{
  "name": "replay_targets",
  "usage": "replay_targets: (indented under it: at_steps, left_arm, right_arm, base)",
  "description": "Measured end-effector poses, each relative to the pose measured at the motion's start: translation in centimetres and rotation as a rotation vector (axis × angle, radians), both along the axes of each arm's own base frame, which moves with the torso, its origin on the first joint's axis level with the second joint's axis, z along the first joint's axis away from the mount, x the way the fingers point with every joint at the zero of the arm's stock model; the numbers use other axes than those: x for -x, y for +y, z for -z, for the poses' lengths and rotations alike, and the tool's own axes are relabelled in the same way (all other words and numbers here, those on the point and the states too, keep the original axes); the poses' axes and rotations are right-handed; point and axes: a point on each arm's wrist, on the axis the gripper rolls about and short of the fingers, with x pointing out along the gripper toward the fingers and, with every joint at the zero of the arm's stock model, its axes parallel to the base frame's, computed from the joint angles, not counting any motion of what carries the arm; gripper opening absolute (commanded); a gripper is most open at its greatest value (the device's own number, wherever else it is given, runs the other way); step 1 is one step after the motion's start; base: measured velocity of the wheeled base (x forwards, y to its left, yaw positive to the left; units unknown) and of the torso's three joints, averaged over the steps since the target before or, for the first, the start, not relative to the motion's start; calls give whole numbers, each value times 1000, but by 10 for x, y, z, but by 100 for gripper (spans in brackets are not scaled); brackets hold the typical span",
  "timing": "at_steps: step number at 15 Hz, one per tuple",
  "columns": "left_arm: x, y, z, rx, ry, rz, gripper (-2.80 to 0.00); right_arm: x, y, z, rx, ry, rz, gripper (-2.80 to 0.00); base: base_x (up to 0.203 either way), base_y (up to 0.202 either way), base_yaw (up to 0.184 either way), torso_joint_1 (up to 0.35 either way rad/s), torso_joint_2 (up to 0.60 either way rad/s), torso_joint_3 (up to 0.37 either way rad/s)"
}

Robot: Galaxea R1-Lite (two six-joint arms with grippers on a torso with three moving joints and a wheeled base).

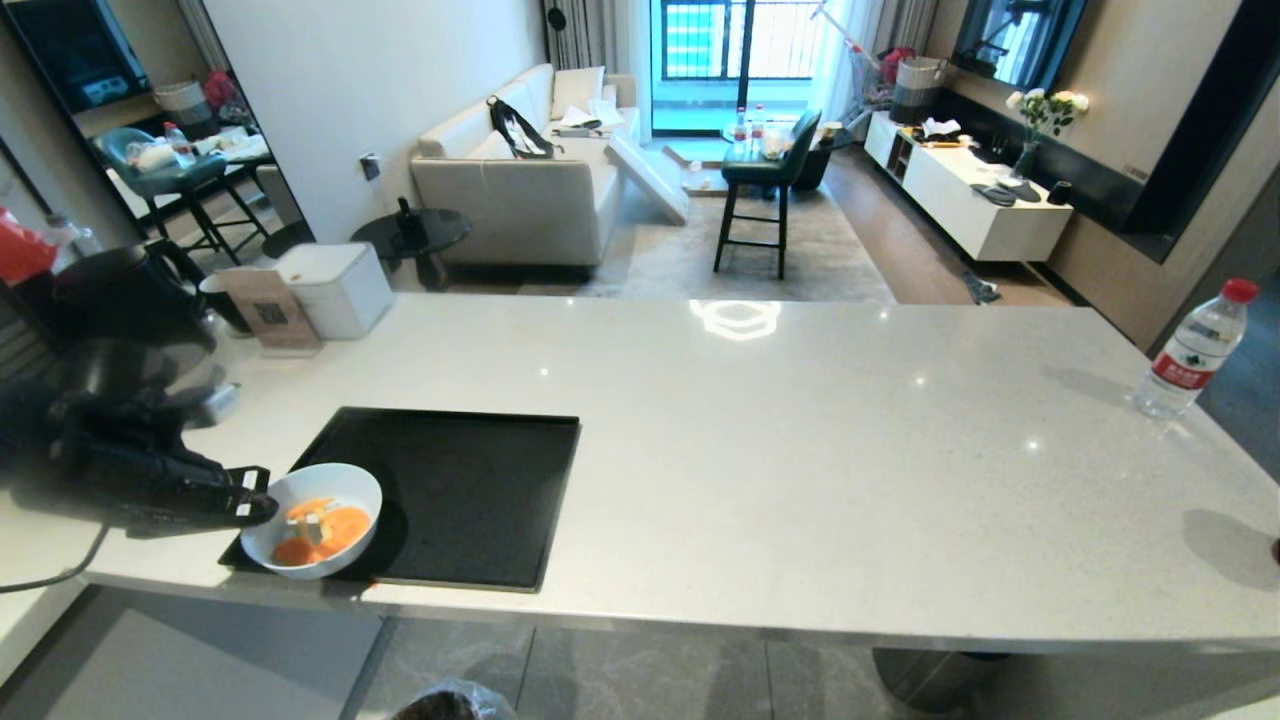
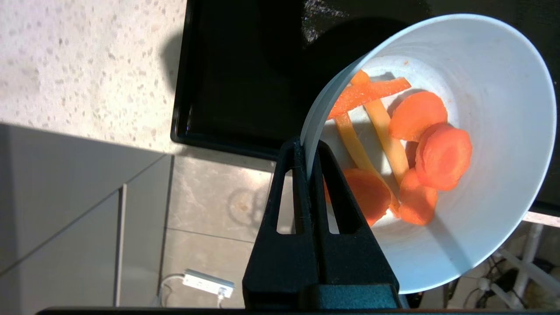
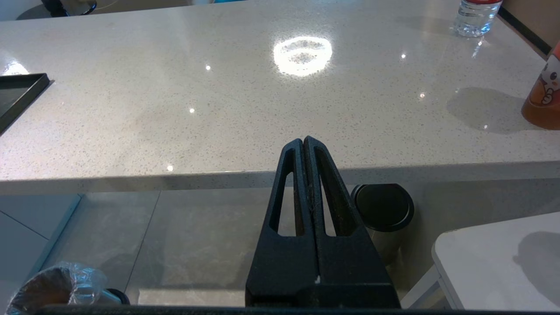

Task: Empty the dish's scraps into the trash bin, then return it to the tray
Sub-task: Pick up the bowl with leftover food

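The dish (image 1: 312,520) (image 2: 481,218), white inside, hangs over the tray's near left corner, lifted off it. My left gripper (image 1: 258,495) (image 2: 308,151) is shut on the dish's left rim, one finger inside and one outside. The scraps (image 1: 320,528) (image 2: 420,144), orange rounds and yellowish strips, lie in the dish. The black tray (image 1: 470,500) (image 2: 227,87) sits on the white counter near its front edge. The trash bin (image 1: 450,702) (image 3: 48,291), lined with a clear bag, stands on the floor below the counter's edge. My right gripper (image 3: 304,142) stays parked, shut and empty, higher than the counter top.
A water bottle (image 1: 1195,350) stands at the counter's far right. A white box (image 1: 335,290) and a card (image 1: 268,308) sit at the back left. A steel cylinder bin with a black top (image 3: 385,210) stands on the floor. An orange cup (image 3: 544,96) sits on the right.
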Motion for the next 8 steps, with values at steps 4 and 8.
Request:
replay_targets:
  at_steps: [4,8]
  left_arm:
    - [22,-1,-9,29,7,-52,-280]
    - [58,11,-21,47,-21,-106,-280]
  right_arm:
    - [0,0,0,0,0,0,-280]
    - [0,0,0,0,0,1,-280]
  base:
    - [0,0,0,0,0,0]
    - [0,0,0,0,0,0]
